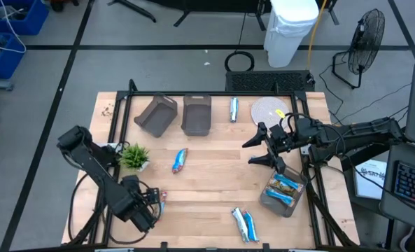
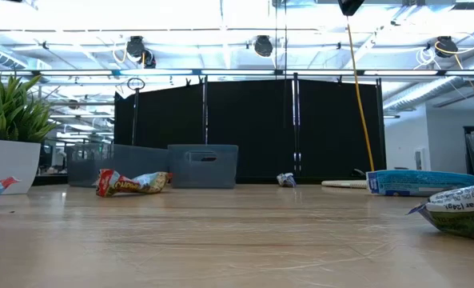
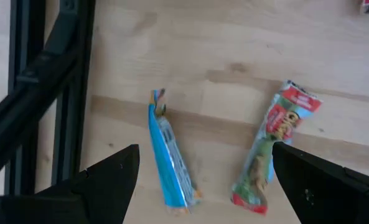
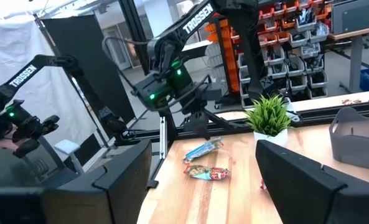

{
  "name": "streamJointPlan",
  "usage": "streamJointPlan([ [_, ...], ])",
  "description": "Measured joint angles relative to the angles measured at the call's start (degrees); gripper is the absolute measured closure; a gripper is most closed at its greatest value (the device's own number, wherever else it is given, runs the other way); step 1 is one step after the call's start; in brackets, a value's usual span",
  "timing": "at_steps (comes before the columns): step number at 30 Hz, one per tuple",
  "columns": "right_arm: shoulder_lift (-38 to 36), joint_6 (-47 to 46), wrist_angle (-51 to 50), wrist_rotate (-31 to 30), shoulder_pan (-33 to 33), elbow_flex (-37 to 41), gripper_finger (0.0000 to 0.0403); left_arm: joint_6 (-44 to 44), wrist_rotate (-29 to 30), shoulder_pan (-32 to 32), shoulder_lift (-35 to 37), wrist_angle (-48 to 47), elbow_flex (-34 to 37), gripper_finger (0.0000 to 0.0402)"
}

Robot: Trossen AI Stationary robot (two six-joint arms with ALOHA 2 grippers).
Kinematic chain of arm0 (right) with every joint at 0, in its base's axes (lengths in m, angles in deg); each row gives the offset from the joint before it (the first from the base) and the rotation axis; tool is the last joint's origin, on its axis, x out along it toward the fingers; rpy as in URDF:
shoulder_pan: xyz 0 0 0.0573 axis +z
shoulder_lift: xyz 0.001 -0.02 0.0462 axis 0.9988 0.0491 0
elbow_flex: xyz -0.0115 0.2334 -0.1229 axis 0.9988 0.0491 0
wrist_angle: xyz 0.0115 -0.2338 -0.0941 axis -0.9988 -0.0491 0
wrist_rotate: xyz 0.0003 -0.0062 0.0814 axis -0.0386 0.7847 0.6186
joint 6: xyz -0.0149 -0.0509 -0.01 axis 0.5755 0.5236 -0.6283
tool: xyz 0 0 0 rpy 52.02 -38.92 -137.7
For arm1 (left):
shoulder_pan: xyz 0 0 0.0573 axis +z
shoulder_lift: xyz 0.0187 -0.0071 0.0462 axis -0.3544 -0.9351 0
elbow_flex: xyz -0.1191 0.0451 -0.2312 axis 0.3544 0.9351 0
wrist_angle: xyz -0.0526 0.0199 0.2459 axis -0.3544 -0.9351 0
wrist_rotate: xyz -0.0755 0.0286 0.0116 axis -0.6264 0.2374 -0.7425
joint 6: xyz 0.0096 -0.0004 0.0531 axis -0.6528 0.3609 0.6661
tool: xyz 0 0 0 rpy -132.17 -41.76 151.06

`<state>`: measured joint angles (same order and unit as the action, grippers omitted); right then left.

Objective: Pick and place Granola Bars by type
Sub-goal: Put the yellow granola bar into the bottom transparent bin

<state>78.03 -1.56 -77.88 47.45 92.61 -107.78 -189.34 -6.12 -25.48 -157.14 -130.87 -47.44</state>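
My left gripper (image 1: pixel 153 204) is open near the table's near left corner, pointing down. In the left wrist view its fingers (image 3: pixel 109 183) stand on either side of two granola bars lying flat on the wood: a blue one (image 3: pixel 169 160) and a red-and-green one (image 3: pixel 272 149). My right gripper (image 1: pixel 250 153) is open and hovers above the table's right half, holding nothing (image 4: pixel 203 180). Other bars lie at the table's middle (image 1: pixel 180 160), near the far edge (image 1: pixel 233 109) and near the near edge (image 1: pixel 243 224). Several more sit in a grey bin (image 1: pixel 269 198).
Two grey-brown bins (image 1: pixel 157 114) (image 1: pixel 197 114) stand at the far side. A pale round disc (image 1: pixel 270 110) lies near the far right. A small green plant (image 1: pixel 134 155) stands beside the left arm. A black frame (image 1: pixel 123 105) borders the table.
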Motion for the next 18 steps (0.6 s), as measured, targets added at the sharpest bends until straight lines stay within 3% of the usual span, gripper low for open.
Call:
streamJointPlan([
  [6, 0.0, 0.0, 0.0, 0.0, -0.2, 0.0, 0.0124, 5.4, -2.4, 0.0, -3.7, 2.3, 0.0, 0.0034],
  [10, 0.0, -0.9, 0.0, -0.1, -0.2, 0.0, 0.0124, 1.3, -8.4, -0.7, -6.3, 2.9, 0.0, 0.0034],
  [18, 0.0, -1.0, 0.0, -0.2, -0.2, 0.0, 0.0129, -3.8, -9.2, -2.7, -10.8, 7.3, 0.0, 0.0034],
])
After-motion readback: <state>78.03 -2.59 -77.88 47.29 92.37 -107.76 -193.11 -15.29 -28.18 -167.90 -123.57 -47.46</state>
